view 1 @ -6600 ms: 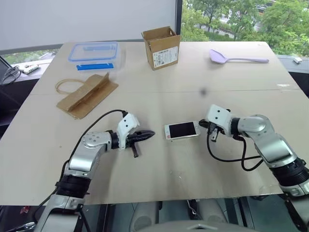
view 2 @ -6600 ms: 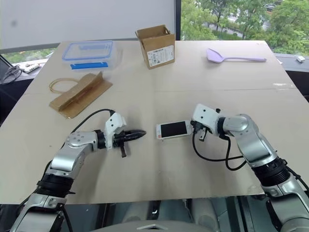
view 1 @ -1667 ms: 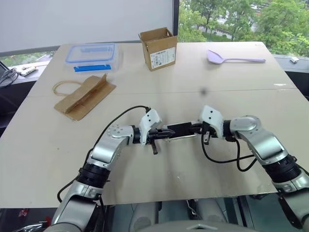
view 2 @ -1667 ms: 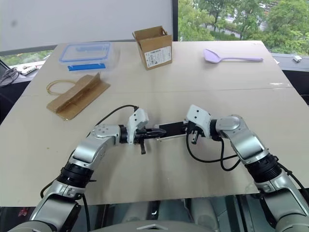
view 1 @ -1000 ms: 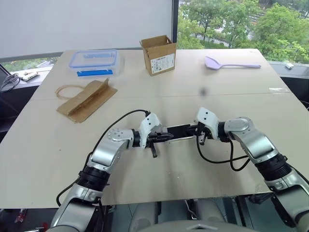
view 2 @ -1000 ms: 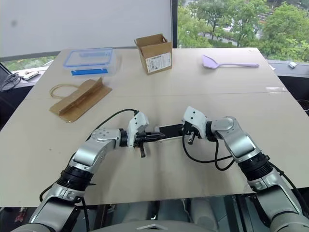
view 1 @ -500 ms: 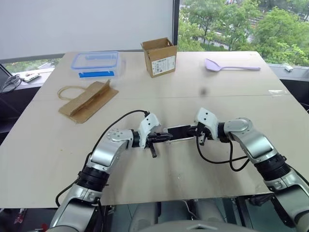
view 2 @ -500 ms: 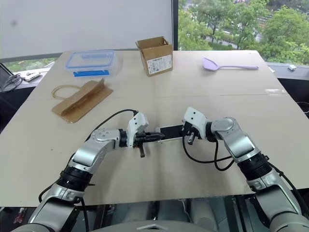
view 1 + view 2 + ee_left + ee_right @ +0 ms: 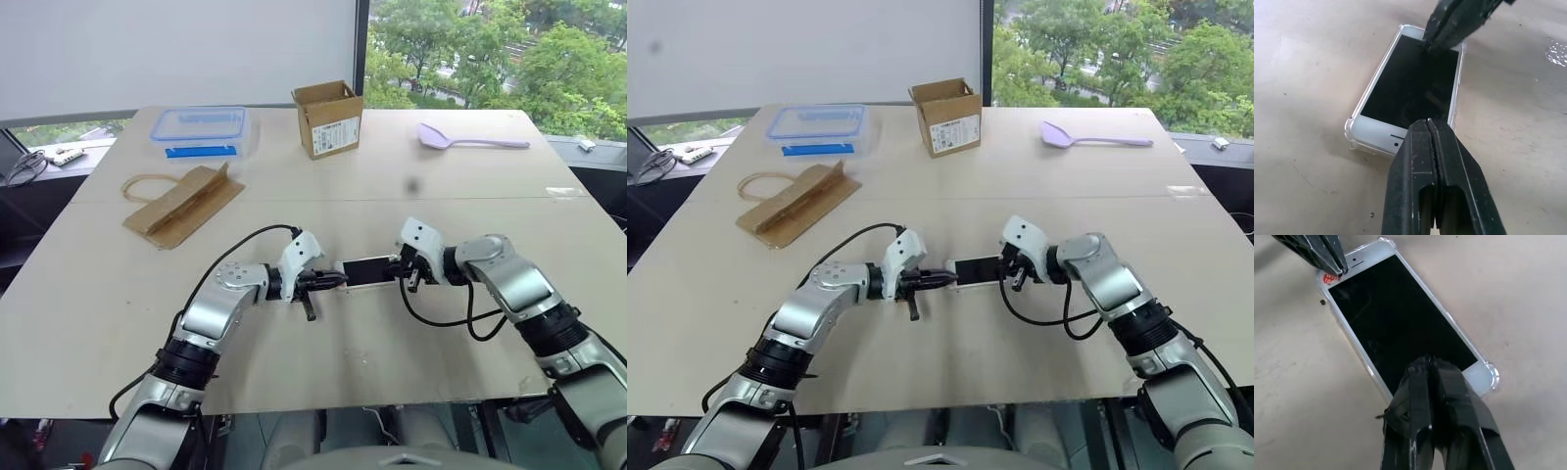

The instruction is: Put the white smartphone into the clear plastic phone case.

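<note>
The white smartphone (image 9: 367, 270) lies screen up on the table between my two grippers, its small red mark (image 9: 1329, 278) at the left end. The clear plastic phone case (image 9: 1350, 133) shows as a glossy rim with bulged corners (image 9: 1491, 377) all round the phone. My left gripper (image 9: 330, 280) is shut, and its tip rests at the phone's left end. My right gripper (image 9: 401, 267) is shut too, with its tip pressing on the screen near the right end. Neither holds anything.
At the table's far side stand a clear box with a blue-rimmed lid (image 9: 201, 127), an open cardboard box (image 9: 328, 117) and a purple spatula (image 9: 470, 140). A folded brown paper bag (image 9: 181, 201) lies at the left. The table's front edge (image 9: 343, 397) is close.
Since the earliest frames the left gripper has come from well left of the phone to its left end. Over the last second both stay there, while the right wrist tips down a little.
</note>
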Motion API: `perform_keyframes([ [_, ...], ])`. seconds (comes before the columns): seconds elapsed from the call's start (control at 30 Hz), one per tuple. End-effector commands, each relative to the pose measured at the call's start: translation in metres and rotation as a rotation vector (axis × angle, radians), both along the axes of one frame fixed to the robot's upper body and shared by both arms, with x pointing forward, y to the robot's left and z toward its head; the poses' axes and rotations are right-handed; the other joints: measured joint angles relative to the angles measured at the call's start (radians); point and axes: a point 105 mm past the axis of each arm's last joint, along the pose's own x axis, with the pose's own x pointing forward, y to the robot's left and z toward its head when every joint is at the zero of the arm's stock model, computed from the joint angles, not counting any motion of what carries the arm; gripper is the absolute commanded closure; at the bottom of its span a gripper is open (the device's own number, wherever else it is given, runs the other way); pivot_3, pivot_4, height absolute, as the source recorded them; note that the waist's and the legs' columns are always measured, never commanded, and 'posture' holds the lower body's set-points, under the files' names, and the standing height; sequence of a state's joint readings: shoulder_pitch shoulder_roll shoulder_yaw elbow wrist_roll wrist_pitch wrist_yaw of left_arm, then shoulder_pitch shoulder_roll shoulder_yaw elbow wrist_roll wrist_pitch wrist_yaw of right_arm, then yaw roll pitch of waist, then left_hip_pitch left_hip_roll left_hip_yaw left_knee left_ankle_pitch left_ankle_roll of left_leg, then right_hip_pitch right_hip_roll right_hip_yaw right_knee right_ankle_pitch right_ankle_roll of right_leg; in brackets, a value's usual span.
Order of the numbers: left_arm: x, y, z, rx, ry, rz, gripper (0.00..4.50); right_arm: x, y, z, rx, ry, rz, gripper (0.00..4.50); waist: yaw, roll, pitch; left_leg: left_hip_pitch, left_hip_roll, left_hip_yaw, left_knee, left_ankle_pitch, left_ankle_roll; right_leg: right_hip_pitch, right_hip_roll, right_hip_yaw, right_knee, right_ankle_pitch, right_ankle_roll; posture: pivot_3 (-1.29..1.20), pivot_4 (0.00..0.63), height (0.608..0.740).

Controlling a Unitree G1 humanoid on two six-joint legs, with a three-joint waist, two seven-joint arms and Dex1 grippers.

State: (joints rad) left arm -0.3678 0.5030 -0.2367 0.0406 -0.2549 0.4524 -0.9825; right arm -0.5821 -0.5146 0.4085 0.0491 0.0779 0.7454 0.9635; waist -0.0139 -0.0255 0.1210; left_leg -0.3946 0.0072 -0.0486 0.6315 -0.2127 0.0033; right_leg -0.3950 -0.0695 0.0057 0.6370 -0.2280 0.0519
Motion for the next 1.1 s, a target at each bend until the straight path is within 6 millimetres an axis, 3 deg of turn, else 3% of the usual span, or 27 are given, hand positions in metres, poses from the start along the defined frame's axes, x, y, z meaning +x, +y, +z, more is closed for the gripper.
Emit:
perform_keyframes([
  [0.03, -0.001, -0.004, 0.010, -0.006, -0.043, -0.017, 4.50, -0.044, -0.050, -0.101, -0.286, 0.382, -0.129, 4.45, 0.000, 0.000, 0.000, 0.000, 0.000, 0.000, 0.000, 0.000, 0.000, 0.000, -0.001, -0.003, 0.000, 0.000, 0.000, 0.00, 0.150, 0.740],
  [0.23, 0.000, -0.001, 0.011, -0.015, -0.051, 0.002, 4.50, -0.019, -0.030, -0.072, -0.057, 0.209, -0.172, 4.45, -0.003, 0.001, -0.001, -0.001, 0.001, -0.003, -0.005, 0.000, -0.001, 0.000, -0.004, -0.011, -0.006, 0.000, 0.000, 0.00, 0.150, 0.740],
  [0.4, 0.010, -0.001, 0.037, -0.155, -0.153, 0.063, 4.50, -0.002, -0.019, -0.013, 0.235, -0.113, -0.163, 4.45, 0.002, 0.007, 0.013, -0.005, 0.001, -0.005, -0.008, 0.000, -0.001, 0.000, -0.007, -0.016, -0.011, 0.000, 0.000, 0.00, 0.150, 0.740],
  [0.47, 0.015, 0.000, 0.052, -0.223, -0.203, 0.091, 4.50, -0.001, -0.021, 0.010, 0.348, -0.168, -0.187, 3.88, 0.003, 0.014, 0.024, -0.008, -0.001, -0.004, -0.008, 0.000, 0.000, -0.003, -0.009, -0.017, -0.011, 0.000, 0.001, 0.00, 0.150, 0.740],
  [0.6, 0.017, 0.006, 0.082, -0.378, -0.223, 0.117, 3.35, -0.015, -0.031, 0.045, 0.412, -0.255, -0.137, 2.33, 0.005, 0.014, 0.032, -0.023, -0.003, -0.003, -0.011, 0.004, 0.004, -0.018, -0.001, -0.019, -0.009, 0.007, 0.002, 0.00, 0.150, 0.740],
  [0.7, 0.012, 0.013, 0.087, -0.386, -0.208, 0.097, 1.76, -0.022, -0.044, 0.064, 0.418, -0.304, -0.139, 0.79, 0.006, 0.015, 0.043, -0.024, -0.006, -0.002, -0.012, 0.003, 0.004, -0.018, -0.001, -0.020, -0.010, 0.007, 0.002, 0.00, 0.150, 0.740],
  [0.77, 0.001, 0.023, 0.089, -0.367, -0.179, 0.039, 0.84, -0.033, -0.061, 0.073, 0.388, -0.318, -0.121, 0.00, 0.002, 0.015, 0.050, -0.024, -0.007, 0.000, -0.014, 0.003, 0.004, -0.019, -0.001, -0.020, -0.011, 0.007, 0.003, 0.00, 0.150, 0.740],
  [0.8, -0.003, 0.027, 0.089, -0.353, -0.169, 0.023, 0.27, -0.038, -0.067, 0.077, 0.377, -0.322, -0.116, 0.00, 0.001, 0.014, 0.053, -0.025, -0.007, 0.001, -0.014, 0.003, 0.004, -0.019, -0.001, -0.020, -0.012, 0.006, 0.004, 0.00, 0.150, 0.740],
  [0.83, -0.007, 0.034, 0.087, -0.315, -0.171, 0.011, 0.08, -0.043, -0.076, 0.080, 0.358, -0.331, -0.117, 0.00, 0.001, 0.013, 0.055, -0.025, -0.007, 0.002, -0.015, 0.003, 0.004, -0.019, -0.001, -0.020, -0.012, 0.006, 0.004, 0.00, 0.150, 0.740],
  [0.97, -0.016, 0.057, 0.083, -0.224, -0.176, 0.032, 0.08, -0.066, -0.105, 0.085, 0.300, -0.322, -0.140, 0.00, 0.004, 0.011, 0.060, -0.024, -0.006, 0.003, -0.015, 0.003, 0.004, -0.019, 0.000, -0.021, -0.012, 0.004, 0.006, 0.00, 0.150, 0.740],
  [1.1, -0.029, 0.071, 0.081, -0.191, -0.179, 0.069, 0.08, -0.084, -0.126, 0.075, 0.241, -0.317, -0.216, 0.00, 0.005, 0.010, 0.062, -0.024, -0.004, 0.003, -0.014, 0.003, 0.004, -0.018, -0.001, -0.020, -0.012, 0.002, 0.005, 0.00, 0.150, 0.740],
])
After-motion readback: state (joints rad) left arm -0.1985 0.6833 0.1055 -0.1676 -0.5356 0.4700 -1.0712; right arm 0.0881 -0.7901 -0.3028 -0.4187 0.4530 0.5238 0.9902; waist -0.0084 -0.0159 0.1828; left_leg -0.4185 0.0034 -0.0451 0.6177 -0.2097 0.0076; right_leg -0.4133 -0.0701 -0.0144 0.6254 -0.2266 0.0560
